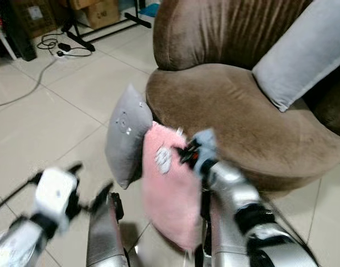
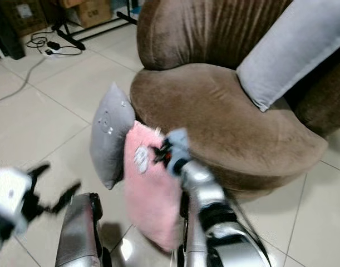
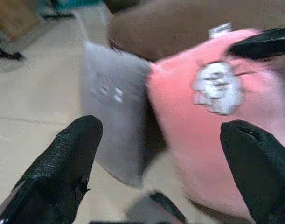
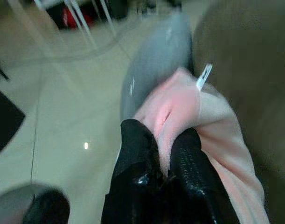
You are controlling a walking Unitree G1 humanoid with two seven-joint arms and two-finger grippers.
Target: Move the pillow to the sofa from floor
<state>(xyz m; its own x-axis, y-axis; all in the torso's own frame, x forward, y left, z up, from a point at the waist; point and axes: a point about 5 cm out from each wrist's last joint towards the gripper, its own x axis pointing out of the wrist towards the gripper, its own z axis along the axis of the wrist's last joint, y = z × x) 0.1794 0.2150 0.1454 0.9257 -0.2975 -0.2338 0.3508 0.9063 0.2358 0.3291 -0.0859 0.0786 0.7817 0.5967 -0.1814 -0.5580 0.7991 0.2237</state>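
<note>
My arms are silver metal cylinders with black joint bands, blurred in the head views. My left gripper (image 1: 54, 192) sits on a white boxy wrist block; my right gripper (image 4: 163, 156) has two long black fingers with a finely textured surface

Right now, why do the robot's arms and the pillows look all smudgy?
Left eye view: the left gripper is smeared by motion, while the brown velvet sofa stays fairly sharp. Right wrist view: the right gripper, pinching the fluffy pink pillow, is soft, and the tiled floor is streaked. Left wrist view: the grey square pillow is blurry.
</note>
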